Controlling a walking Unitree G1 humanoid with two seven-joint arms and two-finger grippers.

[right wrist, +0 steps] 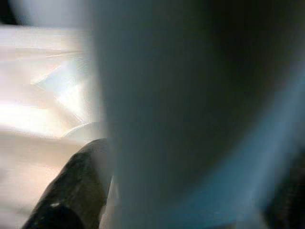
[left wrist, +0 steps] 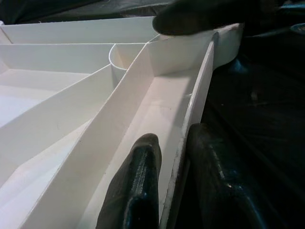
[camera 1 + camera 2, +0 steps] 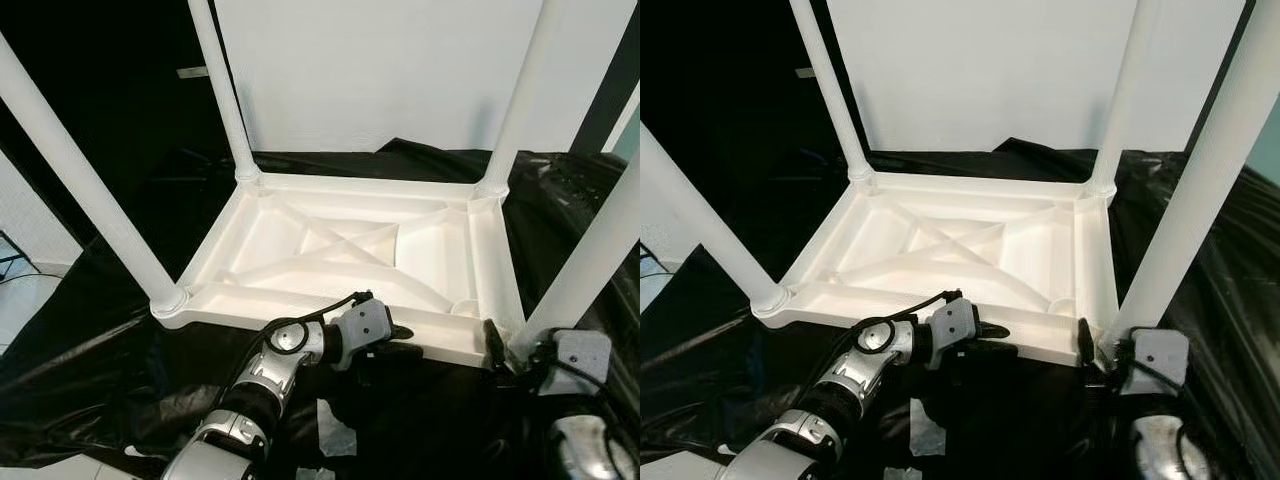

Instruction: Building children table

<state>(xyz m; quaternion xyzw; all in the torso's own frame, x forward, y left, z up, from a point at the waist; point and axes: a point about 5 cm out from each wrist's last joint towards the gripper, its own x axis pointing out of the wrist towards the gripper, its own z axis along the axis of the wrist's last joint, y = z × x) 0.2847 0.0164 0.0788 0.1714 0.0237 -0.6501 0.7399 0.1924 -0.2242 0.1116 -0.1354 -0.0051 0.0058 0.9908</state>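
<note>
The white plastic tabletop (image 3: 340, 250) lies upside down on crinkled black sheeting (image 3: 90, 340), ribs crossing inside, with smooth round legs standing in three corners. The left pincer (image 2: 171, 186) pinches the near rim. The right pincer (image 3: 500, 352) sits at the fourth leg (image 3: 590, 265), apparently clasping it, though that blurred close view leaves me unsure. A white wall (image 3: 380, 70) stands behind.
</note>
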